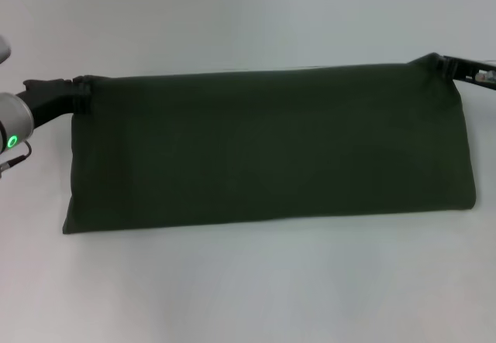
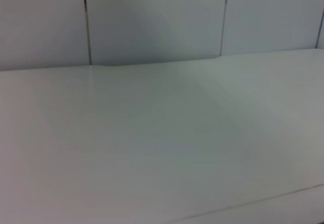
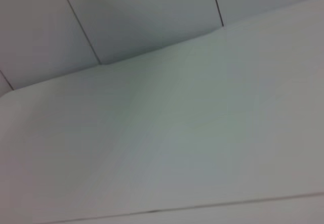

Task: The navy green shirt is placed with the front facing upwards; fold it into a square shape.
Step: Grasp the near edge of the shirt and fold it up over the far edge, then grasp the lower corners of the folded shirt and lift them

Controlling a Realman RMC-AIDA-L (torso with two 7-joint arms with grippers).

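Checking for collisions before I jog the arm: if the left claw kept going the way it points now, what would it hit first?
The left claw sits at the far left corner of the navy green shirt, pointing toward the robot's right. Going on, it would meet the shirt's cloth first, though its height is unclear.

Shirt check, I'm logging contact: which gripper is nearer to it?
Neither: the left gripper meets the shirt at its far left corner, the right gripper at its far right corner.

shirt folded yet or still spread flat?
Folded, into a long band: the navy green shirt shows no sleeves, collar or lettering. Not yet square.
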